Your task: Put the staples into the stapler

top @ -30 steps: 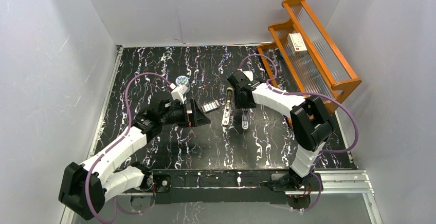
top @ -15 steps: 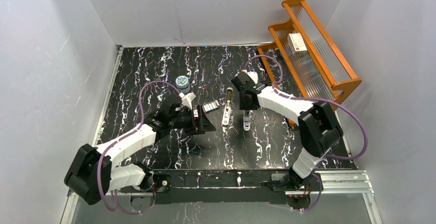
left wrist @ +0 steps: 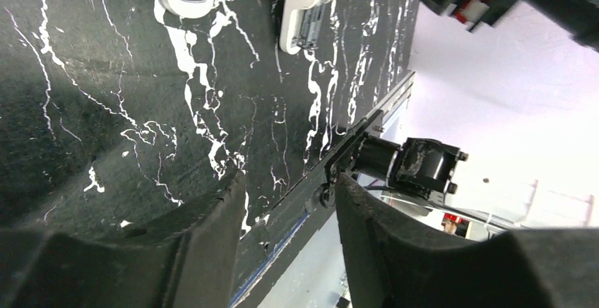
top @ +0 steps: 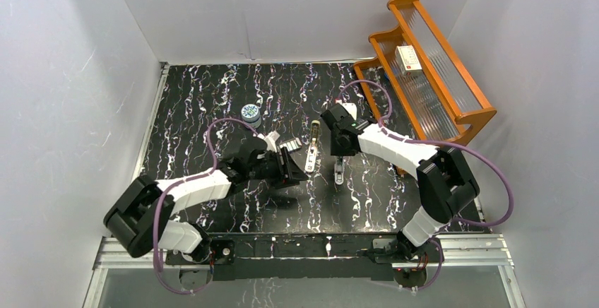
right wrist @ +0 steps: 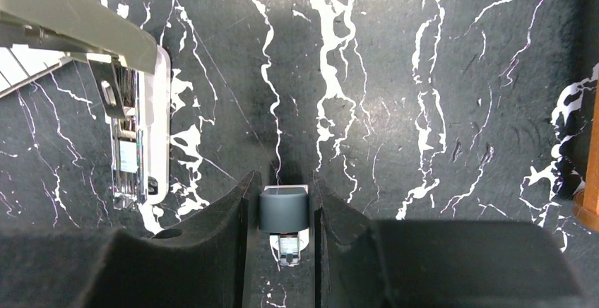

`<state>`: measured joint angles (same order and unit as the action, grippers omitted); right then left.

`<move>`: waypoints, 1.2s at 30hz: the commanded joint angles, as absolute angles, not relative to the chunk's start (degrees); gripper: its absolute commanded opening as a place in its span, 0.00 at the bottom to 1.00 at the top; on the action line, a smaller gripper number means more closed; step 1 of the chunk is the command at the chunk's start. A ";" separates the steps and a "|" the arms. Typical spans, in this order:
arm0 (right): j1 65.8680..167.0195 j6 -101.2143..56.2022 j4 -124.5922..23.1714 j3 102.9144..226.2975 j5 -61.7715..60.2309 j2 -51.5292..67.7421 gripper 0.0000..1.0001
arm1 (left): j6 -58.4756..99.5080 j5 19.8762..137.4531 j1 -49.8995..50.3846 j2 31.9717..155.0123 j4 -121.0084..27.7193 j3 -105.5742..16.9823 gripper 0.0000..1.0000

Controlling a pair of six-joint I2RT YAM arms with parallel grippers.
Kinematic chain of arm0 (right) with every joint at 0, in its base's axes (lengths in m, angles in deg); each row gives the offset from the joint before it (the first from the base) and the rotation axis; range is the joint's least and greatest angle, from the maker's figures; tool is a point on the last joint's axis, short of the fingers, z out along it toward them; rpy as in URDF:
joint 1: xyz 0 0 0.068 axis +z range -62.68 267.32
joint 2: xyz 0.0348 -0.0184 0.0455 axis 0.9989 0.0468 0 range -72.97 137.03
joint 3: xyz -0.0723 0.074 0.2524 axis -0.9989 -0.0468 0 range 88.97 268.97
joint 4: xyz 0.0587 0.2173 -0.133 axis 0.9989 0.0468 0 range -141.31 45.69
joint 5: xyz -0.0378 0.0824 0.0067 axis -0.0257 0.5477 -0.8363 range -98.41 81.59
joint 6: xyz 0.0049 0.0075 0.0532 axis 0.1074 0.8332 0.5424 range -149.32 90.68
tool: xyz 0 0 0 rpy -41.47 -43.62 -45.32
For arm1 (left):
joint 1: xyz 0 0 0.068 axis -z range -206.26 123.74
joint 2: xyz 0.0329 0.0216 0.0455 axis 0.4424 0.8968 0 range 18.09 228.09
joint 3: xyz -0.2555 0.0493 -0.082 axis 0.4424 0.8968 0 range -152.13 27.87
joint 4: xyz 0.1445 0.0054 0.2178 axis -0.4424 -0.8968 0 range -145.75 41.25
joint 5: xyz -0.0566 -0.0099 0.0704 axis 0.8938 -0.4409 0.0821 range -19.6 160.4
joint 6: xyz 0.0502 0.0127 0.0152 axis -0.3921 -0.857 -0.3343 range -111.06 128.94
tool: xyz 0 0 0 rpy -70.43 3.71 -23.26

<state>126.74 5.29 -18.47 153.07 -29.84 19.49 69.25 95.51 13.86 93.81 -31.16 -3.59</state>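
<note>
Staples [top: 288, 144] lie in their little grey tray on the black marbled tabletop [top: 205, 96], mid-field from overhead. Just to their right is the cream stapler [top: 311, 158], lid swung up, rail exposed, no strip in it that I can make out. Left arm [top: 191, 188] reaches in low, its tip just beside the tray. Right arm [top: 388, 142] hangs over the shorter stapler [top: 339, 174], one lane further right.

Left wrist view now: left fingers [left wrist: 205, 251] are about half open and closing, with nothing between them but bare tabletop. The near ends of both staplers show up at the top edge. The tray is out of this shot.

Right wrist view: right fingers [right wrist: 233, 251] are pressed in on a slate-grey end of the shorter stapler, pinching it by the look of things. The cream stapler lies just beside it on the left, beige lid raised.

Danger, as I read it: the left tip is so close that a loose approach could shove the tray, or bump the open stapler and skew the rail. A hard squeeze could snap a strip. And the right arm, lifting or swinging, might clip the raised lid next door.

Head count: two arms, two staplers, one tray of staples, one round tin [top: 249, 112], one white box [top: 407, 57], one orange rack [top: 472, 117].
</note>
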 commanded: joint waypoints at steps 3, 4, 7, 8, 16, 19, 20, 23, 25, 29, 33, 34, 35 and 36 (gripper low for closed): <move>127.90 7.08 -19.49 152.63 -28.71 17.10 0.34 | 74.58 90.06 19.80 101.66 -24.72 -6.42 0.38; 128.10 7.25 -19.45 152.75 -28.77 17.11 0.34 | 75.20 89.30 20.84 103.15 -24.10 -6.98 0.36; 128.60 8.00 -18.70 152.91 -28.50 16.86 0.34 | 75.63 86.72 23.42 106.77 -22.93 -8.79 0.33; 128.92 8.29 -18.62 152.75 -28.24 16.55 0.34 | 75.53 85.78 24.08 107.58 -22.76 -9.23 0.33; 130.89 10.74 -18.78 149.71 -26.94 13.42 0.32 | 74.83 80.08 27.63 112.74 -23.58 -13.07 0.33; 131.49 11.47 -18.79 149.02 -26.65 13.04 0.32 | 74.32 78.87 28.82 114.46 -23.61 -13.90 0.30; 131.61 11.62 -18.86 148.94 -26.53 12.99 0.32 | 74.18 78.59 29.04 115.10 -23.59 -14.14 0.28; 131.95 11.85 -18.79 149.04 -26.46 13.09 0.32 | 73.48 76.12 29.92 115.93 -24.93 -14.59 0.19; 132.10 11.90 -18.86 149.17 -26.43 13.23 0.32 | 72.97 74.62 30.28 116.35 -25.72 -14.91 0.18; 132.49 12.06 -18.71 149.48 -26.14 13.59 0.32 | 71.67 74.59 30.75 117.80 -25.59 -16.06 0.17; 132.74 12.49 -18.65 149.40 -25.84 13.49 0.32 | 71.75 72.48 31.52 118.59 -26.53 -16.28 0.16; 132.74 12.58 -18.69 149.36 -25.61 13.51 0.32 | 71.97 71.87 31.68 118.86 -27.16 -16.42 0.15; 132.90 12.67 -18.72 149.30 -25.41 13.55 0.32 | 72.25 71.43 31.79 119.13 -27.71 -16.64 0.13; 132.97 12.85 -18.64 149.20 -25.29 13.59 0.32 | 72.44 71.22 31.76 119.54 -28.27 -16.93 0.11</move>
